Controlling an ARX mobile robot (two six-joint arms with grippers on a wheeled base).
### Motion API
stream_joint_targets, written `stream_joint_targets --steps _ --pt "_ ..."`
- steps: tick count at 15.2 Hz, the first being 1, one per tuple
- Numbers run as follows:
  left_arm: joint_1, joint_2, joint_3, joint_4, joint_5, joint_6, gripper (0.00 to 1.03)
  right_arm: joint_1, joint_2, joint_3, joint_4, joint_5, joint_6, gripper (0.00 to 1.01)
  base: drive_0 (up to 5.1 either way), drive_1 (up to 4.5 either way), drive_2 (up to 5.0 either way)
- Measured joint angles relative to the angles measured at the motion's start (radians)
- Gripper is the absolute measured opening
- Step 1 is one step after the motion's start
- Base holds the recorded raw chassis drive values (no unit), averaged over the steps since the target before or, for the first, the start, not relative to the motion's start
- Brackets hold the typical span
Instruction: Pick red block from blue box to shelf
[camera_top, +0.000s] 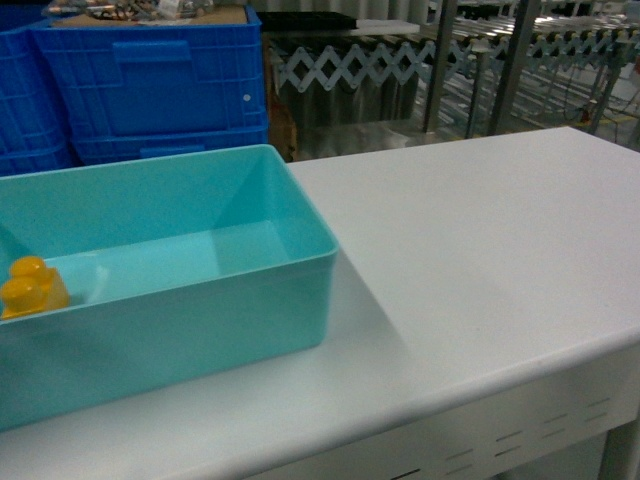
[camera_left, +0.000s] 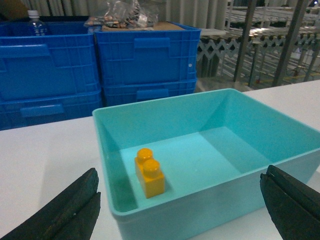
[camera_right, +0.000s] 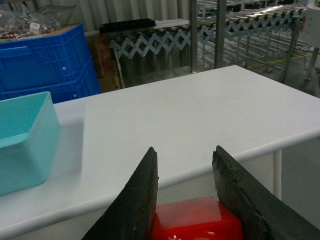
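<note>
Right wrist view, right pincer (camera_right: 185, 200) pinching red block (camera_right: 197, 220), orientation hidden, left pincer (camera_left: 182, 210) spread before blue box (camera_left: 150, 212).

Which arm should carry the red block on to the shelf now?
The right. Its pincer is shut on the red block, already out of the blue box. The left pincer is open, facing only the yellow brick.

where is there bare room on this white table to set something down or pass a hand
The white-topped table lies bare from the light turquoise plastic tub rightward to its far corner. Inside the tub, most of the floor is free; only a yellow-orange two-stud brick sits near the left wall. Behind, dark blue ribbed crates crowd the back edge.
</note>
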Motion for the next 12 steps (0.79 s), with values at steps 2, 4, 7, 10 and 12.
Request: stream_joint_targets --steps 2,4,7,10,12 --pt "0.000 0.000 0.000 0.000 0.000 0.000 0.98 0.000 0.000 0.000 0.000 0.000 0.000 0.28 -1.6 -1.61 -1.6" --pt "0.000 0.000 0.000 0.000 0.000 0.000 0.98 0.000 0.000 0.000 0.000 0.000 0.000 0.28 -1.6 -1.61 -1.6" --pt "0.000 0.000 0.000 0.000 0.000 0.000 0.98 0.000 0.000 0.000 0.000 0.000 0.000 0.28 -1.6 -1.60 -1.6" --pt "0.000 0.000 0.000 0.000 0.000 0.000 0.98 0.000 0.000 0.000 0.000 0.000 0.000 0.28 -1.6 -1.58 -1.6" --pt "0.000 0.000 0.000 0.000 0.000 0.000 0.98 0.000 0.000 0.000 0.000 0.000 0.000 0.28 -1.6 -1.57 -1.6"
